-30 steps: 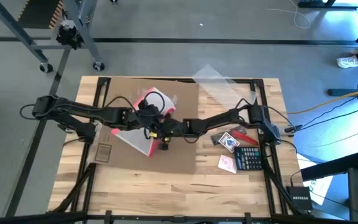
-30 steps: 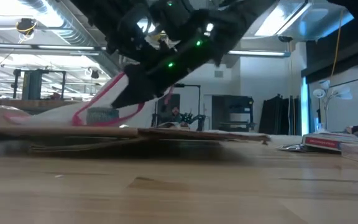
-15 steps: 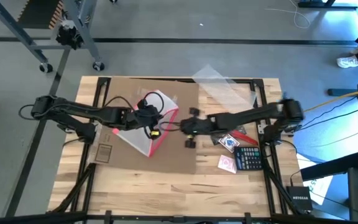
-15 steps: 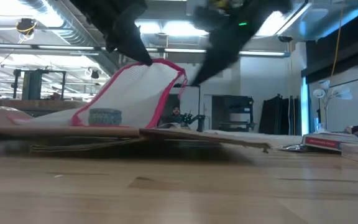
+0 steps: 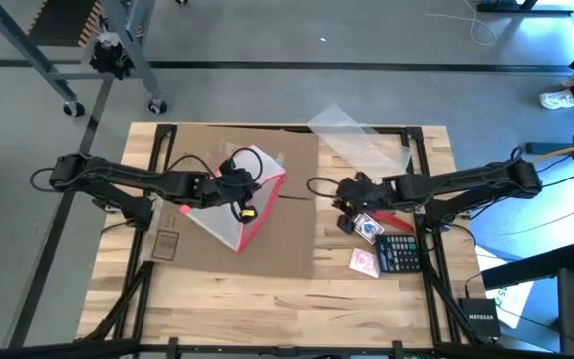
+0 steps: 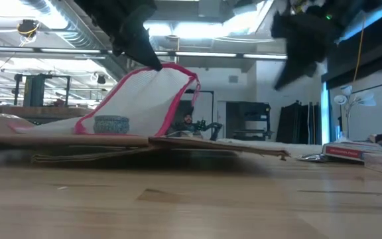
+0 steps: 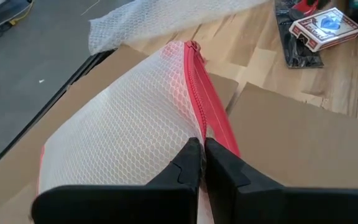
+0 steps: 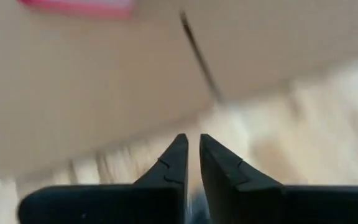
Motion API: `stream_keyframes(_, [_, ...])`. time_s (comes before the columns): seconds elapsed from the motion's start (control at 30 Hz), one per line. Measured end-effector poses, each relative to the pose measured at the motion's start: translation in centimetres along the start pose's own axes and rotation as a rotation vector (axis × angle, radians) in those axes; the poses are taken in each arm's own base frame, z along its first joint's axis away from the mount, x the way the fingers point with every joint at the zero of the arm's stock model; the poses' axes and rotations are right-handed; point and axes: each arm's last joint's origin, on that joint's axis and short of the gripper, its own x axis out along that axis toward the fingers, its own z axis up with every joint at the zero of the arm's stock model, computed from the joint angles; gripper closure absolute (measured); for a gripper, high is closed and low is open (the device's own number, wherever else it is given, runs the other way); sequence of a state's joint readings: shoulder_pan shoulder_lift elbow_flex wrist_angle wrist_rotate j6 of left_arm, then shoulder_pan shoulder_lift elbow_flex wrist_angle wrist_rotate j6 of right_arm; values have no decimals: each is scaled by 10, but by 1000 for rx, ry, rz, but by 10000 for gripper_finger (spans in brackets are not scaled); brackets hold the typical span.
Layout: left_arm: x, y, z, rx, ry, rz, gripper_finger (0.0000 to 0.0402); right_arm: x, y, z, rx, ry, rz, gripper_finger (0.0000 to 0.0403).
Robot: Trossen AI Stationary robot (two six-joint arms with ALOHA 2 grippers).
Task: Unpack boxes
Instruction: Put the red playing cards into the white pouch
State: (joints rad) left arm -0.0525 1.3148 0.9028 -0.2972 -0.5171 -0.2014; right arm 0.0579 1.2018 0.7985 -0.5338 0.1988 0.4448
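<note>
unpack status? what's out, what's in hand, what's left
Done: the cardboard box lies flattened on the table; card decks and a calculator sit beside it. In hand: the left gripper is shut on the mesh pouch, holding it up by its pink zip edge. The right gripper holds nothing. Left: setting the pouch off the box.

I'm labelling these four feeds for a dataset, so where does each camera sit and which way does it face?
High view: above the table, looking straight down; both arms show, left gripper shut on the pouch, right gripper beside the flattened cardboard box.
Low view: at table-top height, looking level across the wood into the room; arms enter from above.
Left wrist view: on the left arm, facing past its fingers pinching the pouch's pink zip edge.
Right wrist view: on the right arm, facing cardboard; nearly closed fingers empty.
High, low and left wrist views share the pouch.
</note>
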Motion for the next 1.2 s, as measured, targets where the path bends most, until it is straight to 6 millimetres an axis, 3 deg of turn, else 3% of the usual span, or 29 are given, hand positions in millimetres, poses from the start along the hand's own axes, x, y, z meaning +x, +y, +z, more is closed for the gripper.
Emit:
stream_keyframes(0.13, [0,0,0,6,0,0,394,-2,-5,-17,127,239,34,312])
stream_keyframes(0.27, [0,0,-1,11,6,1,394,-7,-8,-31,217,445,65,214])
stream_keyframes(0.43, [0,0,-1,11,7,1,394,-6,-7,-42,240,534,-47,79])
stream_keyframes(0.53, [0,0,-1,5,7,2,394,0,-5,-45,238,540,-116,20])
stream_keyframes(0.6, [0,0,-1,4,7,2,394,6,-4,-46,236,555,-148,11])
stream_keyframes(0.8, [0,0,-1,11,7,2,394,25,-5,-55,226,596,-258,51])
stream_keyframes(1.2, [0,0,-1,32,7,2,394,42,-11,-76,328,564,-250,68])
